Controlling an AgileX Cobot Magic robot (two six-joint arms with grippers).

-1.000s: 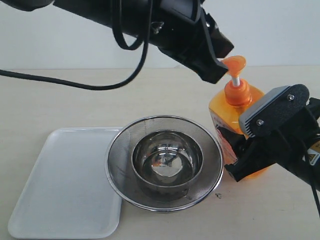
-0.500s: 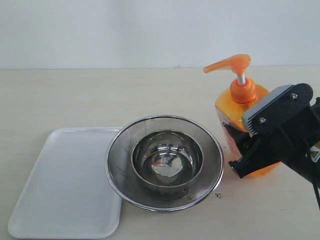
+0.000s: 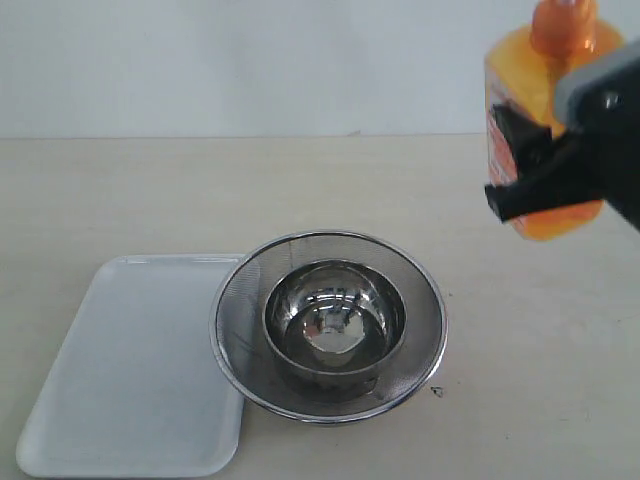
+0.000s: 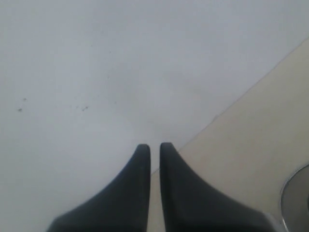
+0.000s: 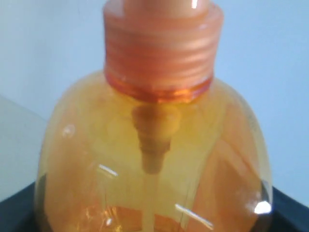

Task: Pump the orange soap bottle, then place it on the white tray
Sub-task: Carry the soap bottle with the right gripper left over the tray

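the right gripper (image 3: 548,178) clamps the orange soap bottle (image 3: 520,85) by its mid body, in the air, up and right of the steel mesh strainer (image 3: 425,300). the smooth plastic probably feels slippery and liquid-heavy, so its flat sides look like the safest hold. the left gripper (image 4: 154,146) is nearly closed and empty. the white tray (image 3: 120,380) lies left of the strainer.

No legible txt; label (image 3: 493,135) on orange soap bottle (image 3: 535,75) too blurred to read.

The setting reads as a robot test bench, not a lived-in kitchen: a bare beige tabletop (image 3: 150,190) runs behind a steel strainer (image 3: 235,310) to a blank white wall (image 3: 250,60). A white tray (image 3: 130,370) lies against the strainer's left side. Above and to the strainer's right, a black right gripper (image 3: 530,195) holds an orange soap bottle (image 3: 530,80) in the air.
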